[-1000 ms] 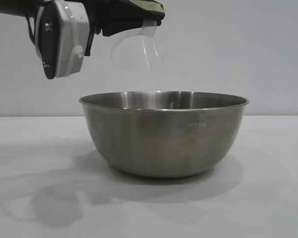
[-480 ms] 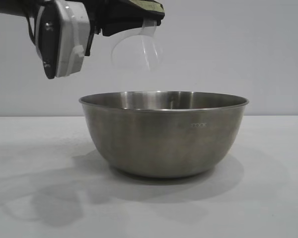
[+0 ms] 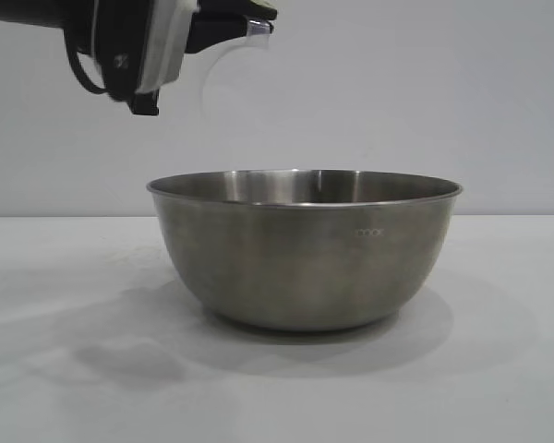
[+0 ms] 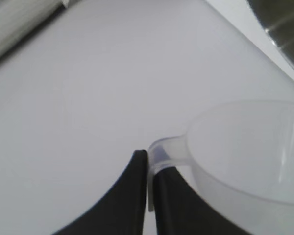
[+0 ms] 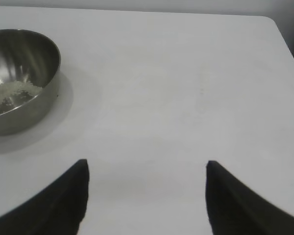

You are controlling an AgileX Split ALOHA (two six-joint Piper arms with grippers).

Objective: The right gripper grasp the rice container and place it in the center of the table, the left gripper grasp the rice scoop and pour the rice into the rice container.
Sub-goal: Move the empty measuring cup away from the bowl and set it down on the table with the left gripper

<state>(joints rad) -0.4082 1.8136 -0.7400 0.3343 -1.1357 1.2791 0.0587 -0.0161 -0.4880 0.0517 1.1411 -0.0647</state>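
Rice container (image 3: 305, 249) lettering too faint to be read | rice (image 5: 10, 94) held inside | rice scoop (image 4: 245, 152) handle clamped by left gripper (image 4: 148, 169) above the rim | right gripper (image 5: 146, 169) spread apart over bare table (image 5: 186, 88)

Bare table (image 5: 186, 88) — lone bowl (image 5: 19, 78)

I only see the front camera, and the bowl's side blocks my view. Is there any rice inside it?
Observer: Yes. The right wrist view shows pale rice lying in the bottom of the rice container.
Operator: Where's the right gripper? I can't see it.
Observer: The right gripper is open above bare table, apart from the rice container.
Operator: How is the scoop held?
Observer: The left gripper is shut on the side handle of the rice scoop.
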